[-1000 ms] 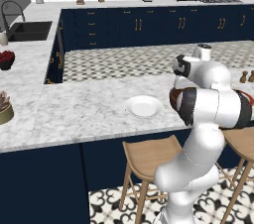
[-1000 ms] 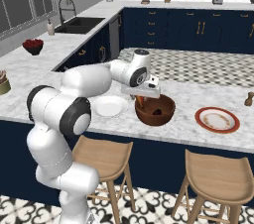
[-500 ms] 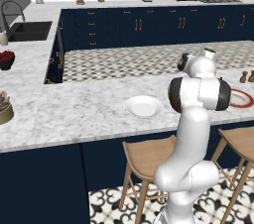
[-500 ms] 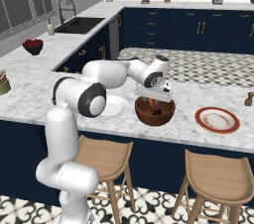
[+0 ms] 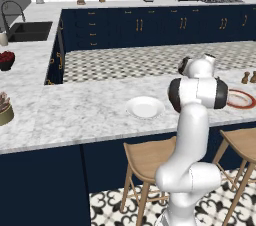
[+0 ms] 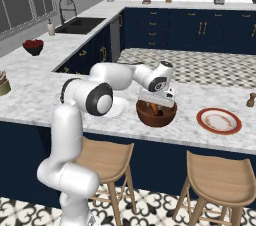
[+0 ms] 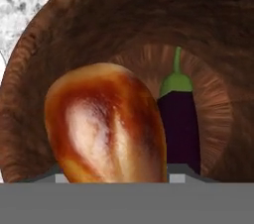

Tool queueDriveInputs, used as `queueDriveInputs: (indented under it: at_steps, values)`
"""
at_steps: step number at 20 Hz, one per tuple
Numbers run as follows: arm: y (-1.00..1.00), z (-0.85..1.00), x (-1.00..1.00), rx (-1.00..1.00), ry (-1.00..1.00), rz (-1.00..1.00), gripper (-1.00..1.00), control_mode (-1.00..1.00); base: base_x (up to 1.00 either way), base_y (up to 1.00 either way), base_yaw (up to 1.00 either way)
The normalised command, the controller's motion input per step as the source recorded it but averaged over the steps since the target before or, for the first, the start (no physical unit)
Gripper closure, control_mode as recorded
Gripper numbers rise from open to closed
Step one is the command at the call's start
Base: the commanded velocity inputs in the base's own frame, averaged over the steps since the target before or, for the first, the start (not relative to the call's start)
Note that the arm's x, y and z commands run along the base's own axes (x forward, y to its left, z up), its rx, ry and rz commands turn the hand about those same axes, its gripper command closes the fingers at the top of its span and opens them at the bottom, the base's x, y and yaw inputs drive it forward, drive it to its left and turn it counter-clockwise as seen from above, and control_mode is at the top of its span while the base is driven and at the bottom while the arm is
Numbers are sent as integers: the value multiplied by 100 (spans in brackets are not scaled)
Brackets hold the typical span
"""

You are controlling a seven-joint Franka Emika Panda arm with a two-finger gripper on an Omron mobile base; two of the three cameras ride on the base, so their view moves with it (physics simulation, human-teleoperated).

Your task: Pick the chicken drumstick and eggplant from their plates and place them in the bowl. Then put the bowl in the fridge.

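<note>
In the right base view we see the white plate (image 6: 116, 107) on the left side of our hand, touching or almost touching the bowl (image 6: 156, 114). Our gripper (image 6: 158, 104) hangs directly above the wooden bowl, just over its rim, pointing down into it. In the hand view the chicken drumstick (image 7: 106, 124) sits very close in front of the camera, between where our fingers stand, so we hold it pinched; the finger tips themselves show at the bottom, on either side of it. Below the drumstick, on the bottom of the bowl (image 7: 64, 34), lies the eggplant (image 7: 180, 126), with its green stem pointing away from our hand. To the right of our hand, well apart from the bowl, the red-rimmed plate (image 6: 219, 121) rests on the marble counter (image 6: 45, 85).
</note>
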Motion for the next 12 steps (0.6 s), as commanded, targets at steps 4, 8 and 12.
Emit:
queueDriveInputs:
  at_steps: [4, 8, 12]
  values:
    - [14, 32, -6, 0, -3, -1, -100, -100, 0, 0, 0]
    - [11, 60, -56, 0, -11, -10, -100, -100, 0, 0, 0]
    - [-3, 53, -74, 0, -6, -51, -100, -100, 0, 0, 0]
